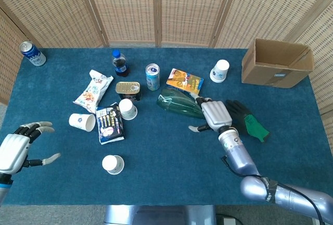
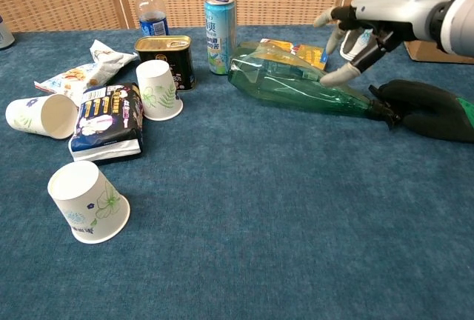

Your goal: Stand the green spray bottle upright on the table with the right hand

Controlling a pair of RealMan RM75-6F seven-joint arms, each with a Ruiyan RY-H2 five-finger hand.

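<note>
From the head view, my right hand point(image 1: 216, 115) sits over the narrow end of the green spray bottle point(image 1: 179, 103), fingers spread and holding nothing; I cannot tell from here whether it touches the plastic. The bottle lies on its side on the blue table point(image 1: 166, 183), its wide base near the light-blue can point(image 1: 152, 76) and its neck pointing toward the black and green glove point(image 1: 244, 120). An orange snack packet point(image 1: 184, 79) lies just behind it. My left hand point(image 1: 15, 151) hovers at the table's near-left edge, fingers apart and empty. A cardboard box point(image 1: 276, 63) stands at the far right. From the chest view, my right hand point(image 2: 374, 20) hangs above the bottle point(image 2: 296, 83) with fingers parted, and the thumb tip hovers in the air, clear of the bottle. The bottle still lies flat, its black nozzle end against the glove point(image 2: 429, 109). To the left lie a gold tin point(image 2: 164, 57), three paper cups, the leftmost point(image 2: 87, 201) tipped over, and a dark snack bag point(image 2: 109, 120).
</note>
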